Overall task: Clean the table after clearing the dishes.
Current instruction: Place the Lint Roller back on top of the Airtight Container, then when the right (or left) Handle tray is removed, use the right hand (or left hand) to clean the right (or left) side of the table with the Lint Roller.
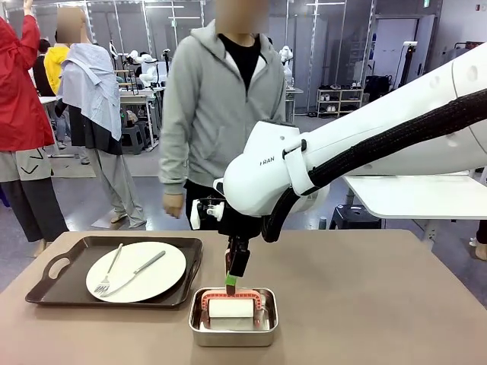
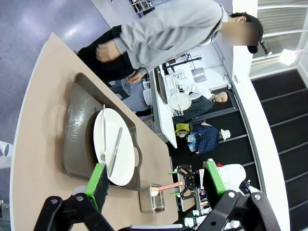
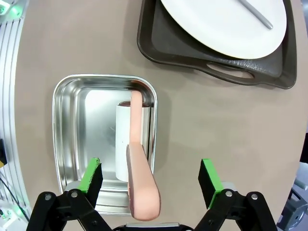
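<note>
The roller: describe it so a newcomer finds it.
On the brown table, right of the dark tray with the white plate, stands a small steel pan. In it lies the roller: a white roll with a salmon-pink handle, unlike anything nearby.

The counter (image 1: 380,304) is taupe-brown, tray (image 1: 84,247) dark brown, plate (image 1: 156,283) white, pan (image 1: 232,339) silver, roll (image 1: 230,308) white, handle (image 3: 139,187) salmon-pink; green pads (image 3: 91,175) tip the right end effector (image 3: 150,177).
</note>
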Controlling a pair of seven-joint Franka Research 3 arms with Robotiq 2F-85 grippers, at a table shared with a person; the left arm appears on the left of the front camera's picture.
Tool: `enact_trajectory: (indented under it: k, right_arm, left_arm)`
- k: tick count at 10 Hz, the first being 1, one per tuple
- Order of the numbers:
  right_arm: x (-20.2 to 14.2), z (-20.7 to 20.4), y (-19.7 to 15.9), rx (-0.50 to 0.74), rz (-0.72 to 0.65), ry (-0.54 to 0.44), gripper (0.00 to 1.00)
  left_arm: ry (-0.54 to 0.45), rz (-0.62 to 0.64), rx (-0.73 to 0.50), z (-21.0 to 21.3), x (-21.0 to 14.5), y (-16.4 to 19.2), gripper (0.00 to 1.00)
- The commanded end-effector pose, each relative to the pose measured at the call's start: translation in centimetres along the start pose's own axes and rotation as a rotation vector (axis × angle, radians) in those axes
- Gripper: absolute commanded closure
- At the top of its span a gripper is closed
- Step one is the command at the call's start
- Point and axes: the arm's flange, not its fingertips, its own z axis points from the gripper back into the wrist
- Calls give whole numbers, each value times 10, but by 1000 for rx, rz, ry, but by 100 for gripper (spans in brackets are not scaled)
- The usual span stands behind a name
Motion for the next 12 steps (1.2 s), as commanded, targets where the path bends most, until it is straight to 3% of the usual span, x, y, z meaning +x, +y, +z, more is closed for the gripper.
enact_trajectory:
  k: [1, 9, 10, 12]
  right_arm:
    - [4, 3, 3, -3, 0, -13, 0]
    - [3, 1, 1, -2, 5, -4, 0]
    - [-12, 35, -24, -16, -206, -131, 0]
    - [-83, 107, -60, 15, -690, -346, 0]
  left_arm:
    - [-3, -1, -16, 3, 0, 0, 0]
    - [-3, -1, -16, 3, 0, 0, 0]
    - [-3, -1, -16, 3, 0, 0, 0]
    - [-3, -1, -16, 3, 0, 0, 0]
